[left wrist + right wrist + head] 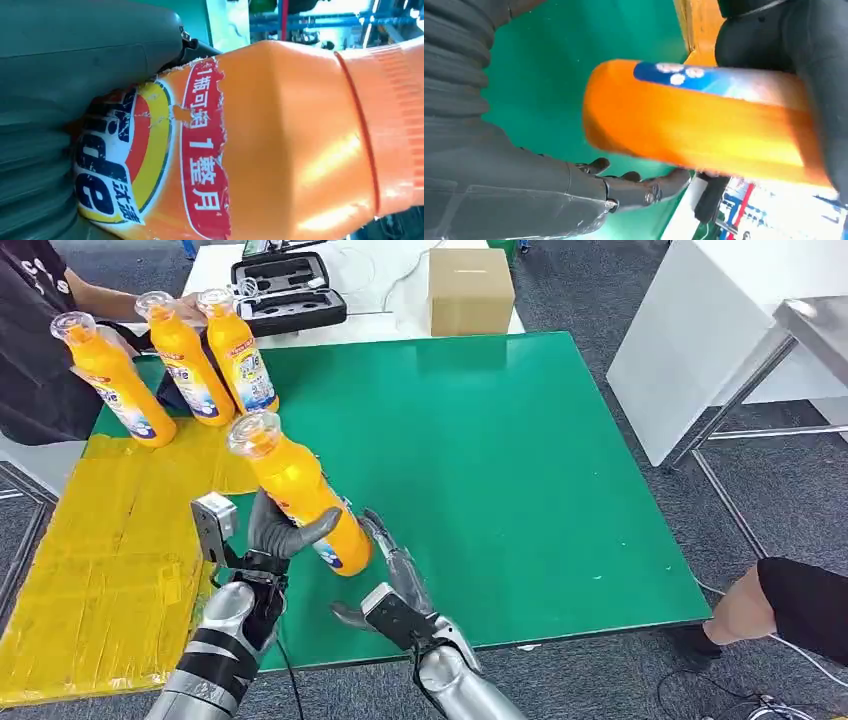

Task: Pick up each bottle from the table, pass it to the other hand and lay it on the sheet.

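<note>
At the far left a person (40,350) in dark clothing leans on the table's corner, just behind three upright orange bottles (185,360): glossy plastic, rounded shoulders, clear caps, blue and white labels. They stand in a close row where the wrinkled yellow sheet (100,560) meets the smooth green table (500,470). The sheet lies flat over the table's left side, creased and taped.

Nearer, the left hand (283,532) grips the held bottle (300,495) around its lower body, grey thumb across the front, the bottle tilted with its cap up and to the left. In the left wrist view its label (150,155) looks scuffed and torn at the edges.

Just right of the bottle's base, the right hand (395,575) is spread with nothing in it, dark fingers reaching toward the base; whether they touch it is hard to tell, since the right wrist view is blurred.

Beyond the table sit a black foam-lined case (288,290) and a plain cardboard box (470,290). A person's leg (790,605) shows at the right.
</note>
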{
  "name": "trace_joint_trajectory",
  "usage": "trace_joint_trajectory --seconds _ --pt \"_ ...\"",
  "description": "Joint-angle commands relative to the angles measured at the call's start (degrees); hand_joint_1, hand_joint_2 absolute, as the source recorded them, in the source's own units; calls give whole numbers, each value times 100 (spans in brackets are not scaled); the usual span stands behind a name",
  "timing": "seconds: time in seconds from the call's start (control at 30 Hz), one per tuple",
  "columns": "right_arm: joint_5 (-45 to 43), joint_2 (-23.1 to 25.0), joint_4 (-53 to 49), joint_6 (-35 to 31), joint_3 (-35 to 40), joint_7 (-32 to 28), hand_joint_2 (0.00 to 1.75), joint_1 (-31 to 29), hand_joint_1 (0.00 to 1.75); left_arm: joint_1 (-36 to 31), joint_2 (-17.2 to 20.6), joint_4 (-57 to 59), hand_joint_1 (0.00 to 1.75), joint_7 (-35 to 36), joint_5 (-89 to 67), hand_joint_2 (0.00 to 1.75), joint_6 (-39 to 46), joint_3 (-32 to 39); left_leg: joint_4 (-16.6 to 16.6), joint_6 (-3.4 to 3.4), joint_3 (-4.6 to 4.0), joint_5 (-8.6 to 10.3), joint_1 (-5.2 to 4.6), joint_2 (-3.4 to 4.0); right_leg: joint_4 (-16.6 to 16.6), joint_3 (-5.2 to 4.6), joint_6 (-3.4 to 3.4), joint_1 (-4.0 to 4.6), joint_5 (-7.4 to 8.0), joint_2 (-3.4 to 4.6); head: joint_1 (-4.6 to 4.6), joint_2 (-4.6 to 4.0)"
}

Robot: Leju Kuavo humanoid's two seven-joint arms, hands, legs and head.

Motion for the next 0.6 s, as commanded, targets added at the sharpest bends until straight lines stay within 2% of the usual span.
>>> trace_joint_trajectory --seconds 0.03,0.17,0.2,0.27,0.3,0.37,0.5,0.53,0.57,0.6 --pt "10 -199 -188 44 -160 -26 175 37 0 -117 94 70 175 22 -3 175 9 174 0 -5 41 -17 1 -3 -1 42 -9 4 -18 -13 0 0" --pt "133 -547 -1649 176 -585 -48 175 751 0 133 227 -303 175 -115 -457 175 559 417 -4 -3 27 -10 1 -6 -5 29 -6 2 -11 -13 0 0" --pt "180 -678 -2136 321 -717 -20 175 988 0 221 265 -431 175 -149 -661 175 760 518 -1 -5 44 -20 2 -8 -3 48 -9 5 -21 -17 0 0" --pt "224 -769 -2663 547 -963 53 175 1269 0 295 265 -535 175 -235 -1145 175 1149 667 -6 -2 26 -10 -1 -7 -7 28 -5 0 -11 -13 0 0" --pt "259 -783 -2980 568 -1151 26 175 1440 0 287 303 -563 175 -401 -2310 175 2323 623 -1 -4 40 -20 0 -10 -3 44 -8 3 -22 -20 0 0" --pt "289 -796 -3330 603 -1336 -19 175 1584 0 203 372 -481 175 -280 -3664 175 3305 567 1 -3 29 -17 0 -15 -1 35 -8 3 -19 -21 0 0" --pt "161 -819 -3619 712 -1541 -62 175 1521 0 -330 701 479 175 543 -5924 175 3866 363 -2 -8 18 -11 -1 -21 -1 22 -10 0 -15 -26 0 0" --pt "47 -852 -3619 844 -1548 -92 175 1439 0 -509 833 744 175 944 -7082 175 4039 510 5 -11 37 -19 0 -27 5 43 -14 3 -26 -36 2 0" --pt "-40 -873 -3629 891 -1535 -189 175 1378 0 -643 1036 913 175 1487 -8273 175 4039 581 -2 -10 22 -9 -2 -21 0 25 -11 0 -15 -28 0 0" --pt "-109 -897 -3604 879 -1509 -234 175 1304 0 -729 1270 1079 175 1709 -9343 175 4039 483 4 -12 35 -16 0 -18 5 36 -15 2 -20 -28 0 0"
